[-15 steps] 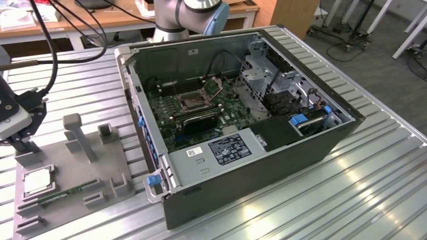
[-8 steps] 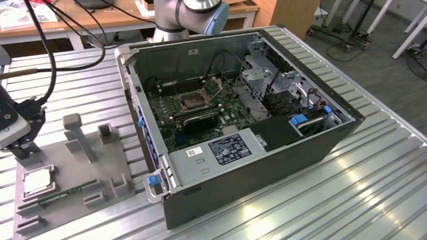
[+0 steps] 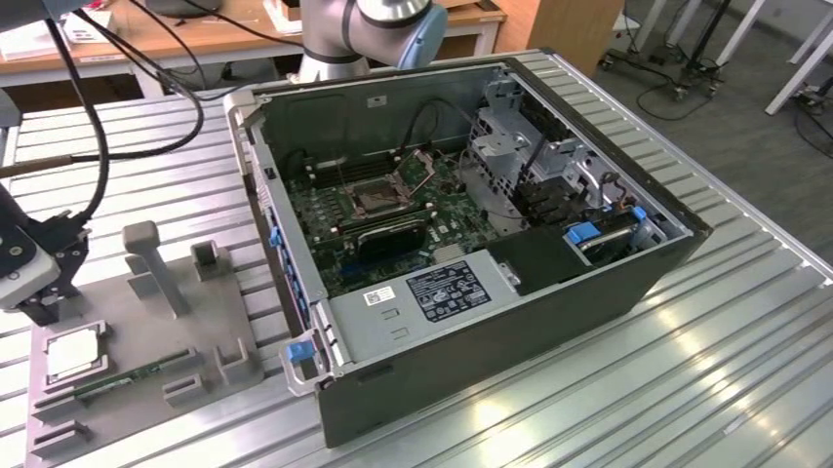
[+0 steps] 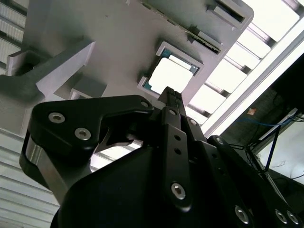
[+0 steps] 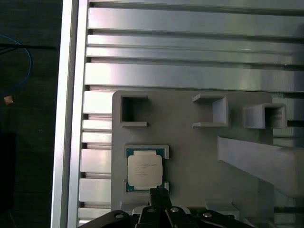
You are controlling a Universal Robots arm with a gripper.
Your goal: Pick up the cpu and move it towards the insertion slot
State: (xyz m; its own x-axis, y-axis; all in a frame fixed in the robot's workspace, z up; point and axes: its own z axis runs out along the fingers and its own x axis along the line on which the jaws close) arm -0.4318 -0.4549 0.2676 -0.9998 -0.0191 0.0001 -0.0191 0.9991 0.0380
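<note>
At exterior view's left, gripper (image 3: 46,310) hangs just over gray fixture plate (image 3: 124,327), near cpu (image 3: 76,353). Fingers (image 4: 175,114) pressed together at tips, grasping nothing. Cpu lies flat in square recess of plate, silver top up; both wrist views show it just beyond fingertips. Insertion slot (image 3: 380,195) sits on green motherboard (image 3: 450,210) inside open computer case (image 3: 521,322), well apart from cpu.

1. black gripper (image 4: 170,97) in the foreground, tip right at the edge of the cpu (image 4: 172,75), contact unclear
2. cpu lies flat in a square recess of the grey fixture plate (image 4: 109,33)
3. slatted metal table (image 4: 223,71) beyond the plate
</note>
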